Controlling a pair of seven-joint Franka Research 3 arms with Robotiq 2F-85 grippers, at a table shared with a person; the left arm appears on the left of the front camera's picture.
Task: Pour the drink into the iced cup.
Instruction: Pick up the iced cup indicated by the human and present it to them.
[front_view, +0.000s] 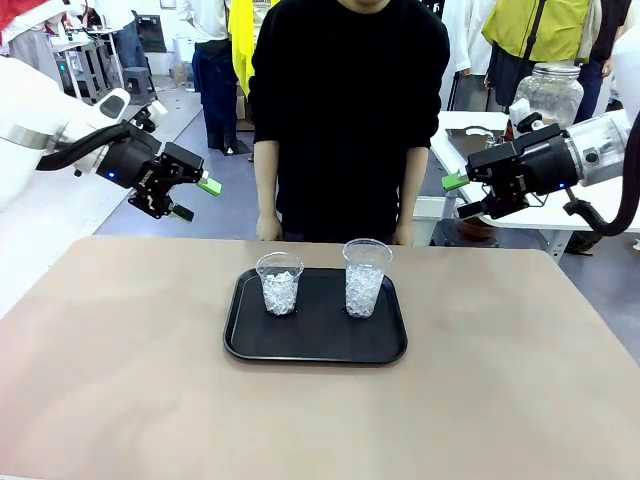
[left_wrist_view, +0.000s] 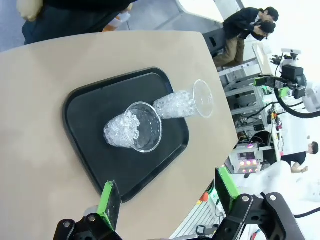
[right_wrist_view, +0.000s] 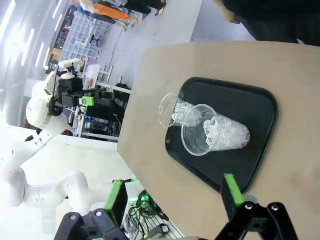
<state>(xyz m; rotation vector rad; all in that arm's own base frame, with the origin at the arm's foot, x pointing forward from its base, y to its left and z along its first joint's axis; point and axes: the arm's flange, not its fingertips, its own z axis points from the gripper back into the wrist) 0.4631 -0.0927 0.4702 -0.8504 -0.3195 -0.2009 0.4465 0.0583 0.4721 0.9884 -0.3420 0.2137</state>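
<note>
Entry: shorter iced cup (front_view: 279, 285) and taller iced cup (front_view: 364, 280) are stood close together on the black tray (front_view: 315, 342), mid tabletop (front_view: 120, 380); left tool (front_view: 197, 199) and right tool (front_view: 462, 196) are held wide and empty, well apart from both; either light cup may be toppled by a nudge, and the intended one cannot be told.

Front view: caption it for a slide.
Two iced cups on a black tray; left pincer and right pincer open, person opposite.

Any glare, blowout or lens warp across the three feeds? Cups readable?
Front view: even soft light, only a faint shadow by the tray, shorter cup and taller cup sharp. Left wrist view: room at right washed out white, scene rolled sideways, ice crisp. Right wrist view: top-left blown out, tray in focus.
</note>
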